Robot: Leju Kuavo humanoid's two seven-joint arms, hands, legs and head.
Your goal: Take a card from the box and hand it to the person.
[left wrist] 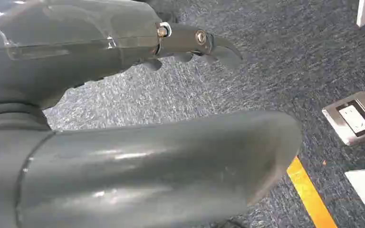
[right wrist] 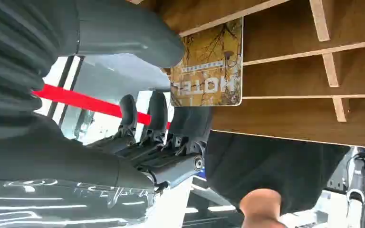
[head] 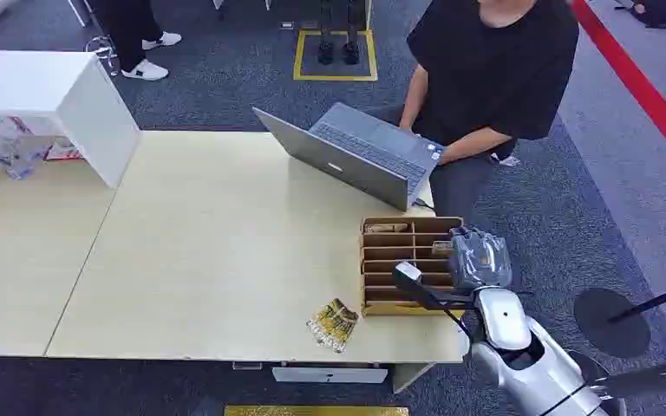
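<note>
The right hand (head: 479, 260), wrapped in a clear glossy cover, sits at the far right corner of the wooden box (head: 409, 264), over its upper slots. In the right wrist view that right hand (right wrist: 138, 95) has its thick grey thumb (right wrist: 123, 33) lying against one face of a card (right wrist: 209, 66) while the dark fingers (right wrist: 157, 118) curl up toward the card's other side; the thumb plainly touches the card, but whether the fingers actually press it cannot be told, so the grip is uncertain. The card is a small rectangle with rounded corners, golden-brown with dark bare branches printed across it and the word HOTEL in pale letters, reading upside down in this turned view. It stands on edge between the thumb and fingers, its far end against the box's wooden dividers. Beyond the hand, a person in a black top (head: 494, 69) sits at an open grey laptop (head: 347, 156). On the table (head: 208, 260), to the near side of the box and well apart from the hand, lies a small loose pile of similar golden cards (head: 334, 324). The left hand (left wrist: 123, 95) hangs over blue carpet, fingers apart and holding nothing.
</note>
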